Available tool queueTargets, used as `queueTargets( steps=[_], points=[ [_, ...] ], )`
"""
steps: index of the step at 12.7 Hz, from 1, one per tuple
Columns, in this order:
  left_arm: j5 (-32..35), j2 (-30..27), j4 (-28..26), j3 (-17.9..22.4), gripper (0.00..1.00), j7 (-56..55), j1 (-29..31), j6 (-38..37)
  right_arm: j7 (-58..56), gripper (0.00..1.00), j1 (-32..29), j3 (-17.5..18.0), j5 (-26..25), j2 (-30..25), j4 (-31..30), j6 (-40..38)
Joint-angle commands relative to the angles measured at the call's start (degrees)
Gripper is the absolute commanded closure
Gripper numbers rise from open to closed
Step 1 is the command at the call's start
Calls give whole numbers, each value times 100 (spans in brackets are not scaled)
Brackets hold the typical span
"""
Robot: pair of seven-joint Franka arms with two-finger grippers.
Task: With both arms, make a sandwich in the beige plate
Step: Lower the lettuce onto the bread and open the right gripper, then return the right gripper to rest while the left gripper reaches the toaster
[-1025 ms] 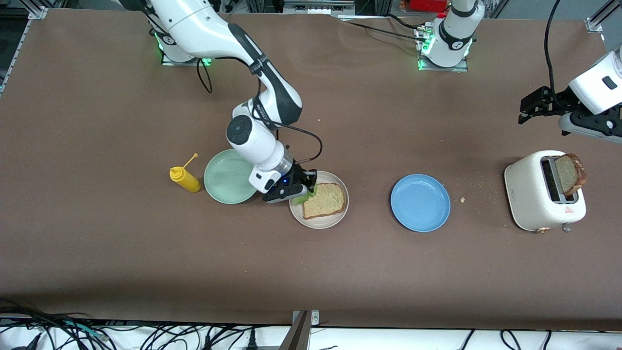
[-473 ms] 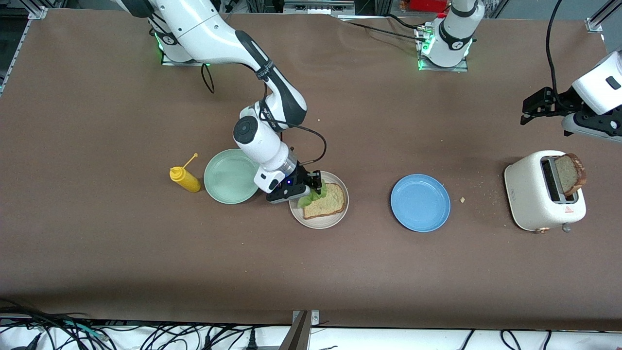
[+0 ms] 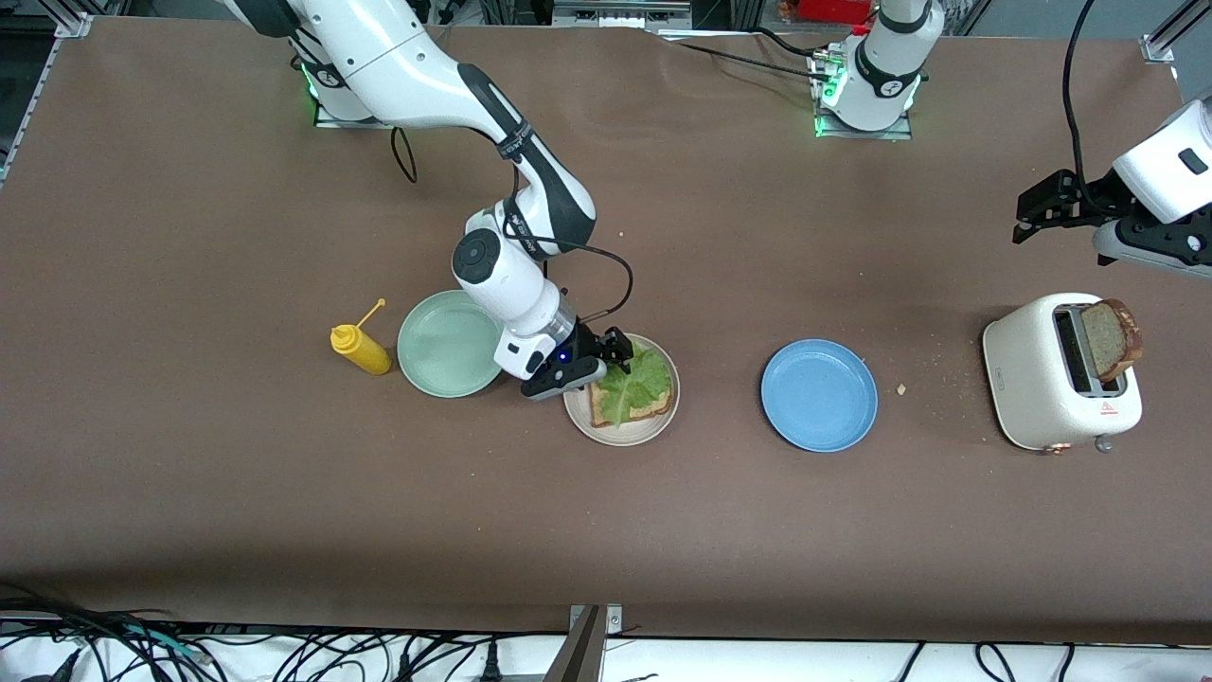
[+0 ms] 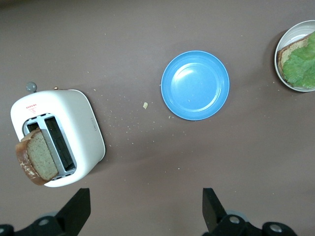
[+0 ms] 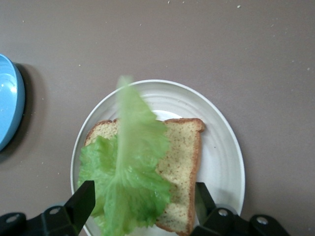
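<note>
A robotics lab: brown test table (image 3: 237, 474), bolted arm bases (image 3: 866, 118) (green lights), aluminium framing, loose cables (image 3: 95, 649).

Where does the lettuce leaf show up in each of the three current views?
Front view: the lettuce leaf lies on the bread slice in the beige plate, just under the right hand.
Left wrist view: the leaf is at the picture's edge, cut off.
Right wrist view: the leaf fills the middle, between the fingers.
Shared landmark: the blue plate, beside the beige plate in all three.
</note>
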Motion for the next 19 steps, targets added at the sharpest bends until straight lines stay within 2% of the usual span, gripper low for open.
queueTargets(
  steps=[1, 2, 3, 5, 8, 10, 13, 15, 19],
  points=[
    [140, 55, 133, -5, 0, -33, 18, -35, -193, 10, -17, 31, 108, 178, 209, 148],
    [140, 55, 133, -5, 0, -33, 18, -27, -193, 10, -17, 31, 100, 169, 201, 148],
    [148, 55, 133, -5, 0, -33, 18, -26, -280, 4, -43, 31, 91, 143, 201, 122],
    [148, 55, 133, 4, 0, -33, 18, -27, -360, 0, -157, 31, 108, 47, 139, -27],
    [148, 55, 133, 4, 0, -33, 18, -27, -369, 0, -306, 31, 56, -278, 113, -894],
    [140, 55, 133, 4, 0, -33, 27, -26, -413, 0, -526, 22, -338, -629, -175, -1345],
    [131, 64, 133, 30, 0, -42, 71, -18, -413, 0, -868, 22, -646, -1165, -668, -1906],
    [131, 99, 133, 30, 0, -42, 71, 166, -413, 0, -1202, 22, -726, -1534, -906, -2582],
    [122, 265, 133, 48, 0, -7, 307, 509, -387, 0, -1817, 22, -1331, -2062, -986, -3725]
  ],
)
